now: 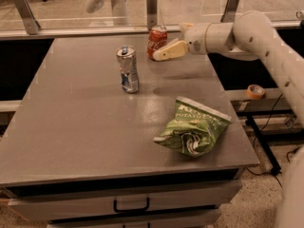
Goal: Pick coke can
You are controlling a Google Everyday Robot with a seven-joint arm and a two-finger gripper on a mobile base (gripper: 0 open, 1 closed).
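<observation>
The coke can (156,36), short and red with white script, stands upright at the far edge of the grey table (85,127). My gripper (163,49) reaches in from the right on the white arm (247,34) and is open at the can. Its near cream finger (170,51) lies across the can's lower right side. The far finger shows as a cream tip right of the can.
A taller slim silver-and-blue can (128,69) stands upright left of and nearer than the coke can. A crumpled green chip bag (194,128) lies at the front right. A glass barrier rail (95,31) runs along the far edge. A tape roll (255,90) sits off the table's right side.
</observation>
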